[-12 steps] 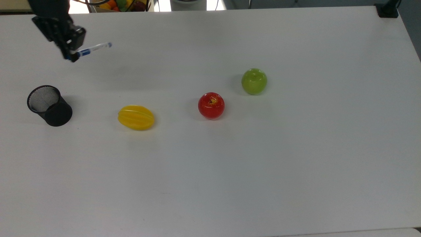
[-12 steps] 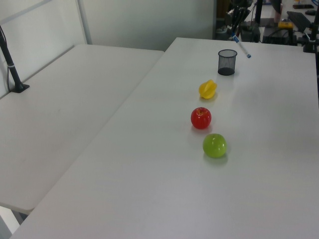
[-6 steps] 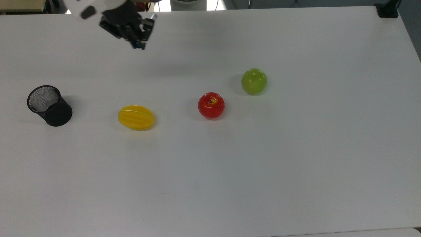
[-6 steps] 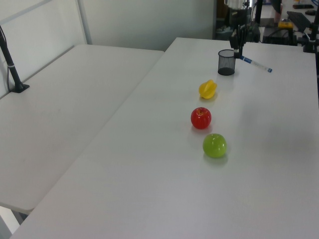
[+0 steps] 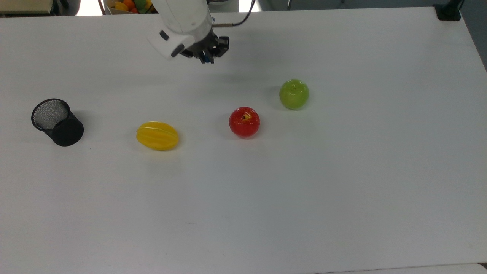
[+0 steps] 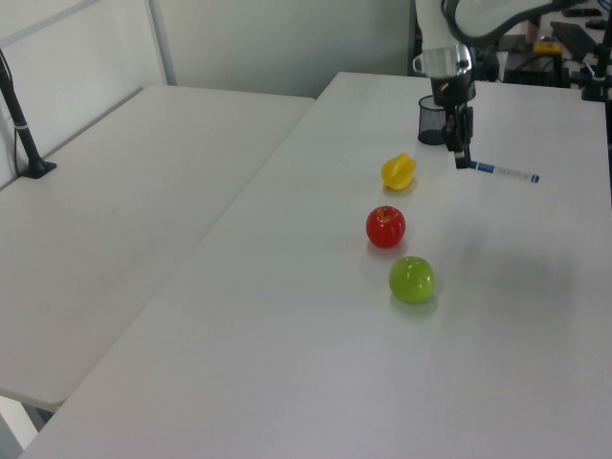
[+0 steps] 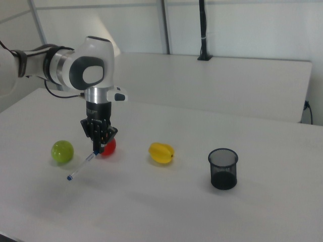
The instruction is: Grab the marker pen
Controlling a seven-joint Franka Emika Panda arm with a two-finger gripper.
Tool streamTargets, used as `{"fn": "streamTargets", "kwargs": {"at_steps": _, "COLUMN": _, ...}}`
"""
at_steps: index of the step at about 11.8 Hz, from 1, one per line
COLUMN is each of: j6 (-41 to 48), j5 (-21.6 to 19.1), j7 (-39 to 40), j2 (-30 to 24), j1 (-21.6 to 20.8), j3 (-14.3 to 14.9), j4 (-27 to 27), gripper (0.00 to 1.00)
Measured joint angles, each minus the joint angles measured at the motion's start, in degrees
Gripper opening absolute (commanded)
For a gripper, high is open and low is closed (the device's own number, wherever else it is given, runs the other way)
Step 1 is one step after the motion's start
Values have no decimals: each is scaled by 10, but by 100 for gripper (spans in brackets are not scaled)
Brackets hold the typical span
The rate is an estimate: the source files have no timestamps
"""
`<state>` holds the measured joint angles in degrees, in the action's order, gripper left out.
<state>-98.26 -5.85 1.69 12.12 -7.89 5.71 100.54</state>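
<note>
My gripper [image 5: 207, 58] hangs from the white arm over the far side of the table, and it is shut on the blue-capped end of the marker pen [image 6: 505, 171]. The white barrel sticks out from the fingers toward the left view's right. In the right view the marker pen [image 7: 83, 165] slants down and to the left from the gripper [image 7: 98, 147], its small blue tip low over the table. In the top view the arm hides most of the pen, and a bit of blue shows at the fingers.
A black mesh cup [image 5: 57, 121] stands at the top view's left. A yellow fruit [image 5: 157, 136], a red apple [image 5: 244, 121] and a green apple [image 5: 294, 94] lie in a row across the white table [image 5: 342, 190]. A box of fruit [image 5: 129, 5] sits beyond the far edge.
The gripper has carried the marker pen from the top view's far left corner, beyond the mesh cup, rightward along the back of the table. The fruits and cup have not moved.
</note>
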Motion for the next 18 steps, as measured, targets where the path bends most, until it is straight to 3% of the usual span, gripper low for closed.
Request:
{"fn": "streamTargets", "kwargs": {"at_steps": 3, "j6": -75, "j5": 25, "j7": -31, "j2": 57, "j1": -12, "j3": 0, "j4": 17, "gripper": 7}}
{"fn": "streamTargets", "kwargs": {"at_steps": 7, "j6": -108, "j5": 40, "j7": -55, "j2": 102, "j1": -15, "j3": 1, "j4": 17, "gripper": 21}}
{"fn": "streamTargets", "kwargs": {"at_steps": 8, "j6": -108, "j5": 40, "j7": -61, "j2": 103, "j1": -15, "j3": 1, "j4": 17, "gripper": 31}}
{"fn": "streamTargets", "kwargs": {"at_steps": 9, "j6": -108, "j5": 40, "j7": -73, "j2": 104, "j1": -16, "j3": 1, "j4": 17, "gripper": 55}}
{"fn": "streamTargets", "kwargs": {"at_steps": 11, "j6": -108, "j5": 40, "j7": -85, "j2": 105, "j1": -19, "j3": 1, "j4": 17, "gripper": 68}}
{"fn": "streamTargets", "kwargs": {"at_steps": 12, "j6": -108, "j5": 40, "j7": -90, "j2": 105, "j1": -21, "j3": 1, "j4": 17, "gripper": 95}}
{"fn": "streamTargets", "kwargs": {"at_steps": 13, "j6": -108, "j5": 40, "j7": -92, "j2": 105, "j1": -23, "j3": 1, "j4": 17, "gripper": 100}}
{"fn": "streamTargets", "kwargs": {"at_steps": 18, "j6": -108, "j5": 41, "j7": -101, "j2": 99, "j1": -21, "j3": 7, "j4": -8, "gripper": 100}}
